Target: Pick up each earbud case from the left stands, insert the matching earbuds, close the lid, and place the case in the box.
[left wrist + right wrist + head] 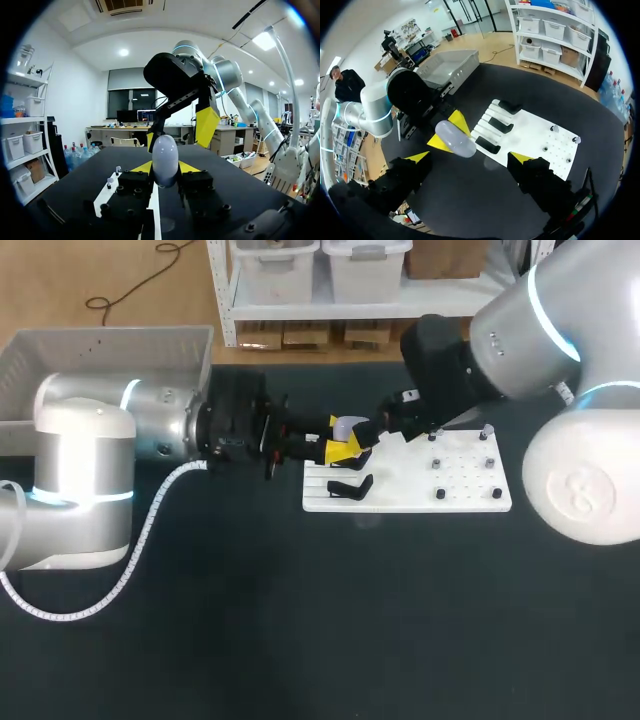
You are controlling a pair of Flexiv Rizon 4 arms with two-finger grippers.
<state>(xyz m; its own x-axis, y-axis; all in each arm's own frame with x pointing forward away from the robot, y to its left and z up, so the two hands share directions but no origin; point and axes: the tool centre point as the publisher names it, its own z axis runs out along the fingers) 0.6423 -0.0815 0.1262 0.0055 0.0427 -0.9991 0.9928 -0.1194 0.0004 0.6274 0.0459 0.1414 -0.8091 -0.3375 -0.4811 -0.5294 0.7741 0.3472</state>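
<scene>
While my left gripper point(165, 169) grips the pale, egg-shaped earbud case point(165, 155) between both yellow tips over the board's edge, my right gripper point(470, 159) hangs just beyond it, fingers spread wide. Further off lie the white stand board point(470, 490) and the grey box point(100, 340) at far left.

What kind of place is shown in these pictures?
Probably a robotics test bench in a laboratory. The left arm and the right arm meet over a black table, which bears a white board with pegs and black stands, and a grey box at its far left.
</scene>
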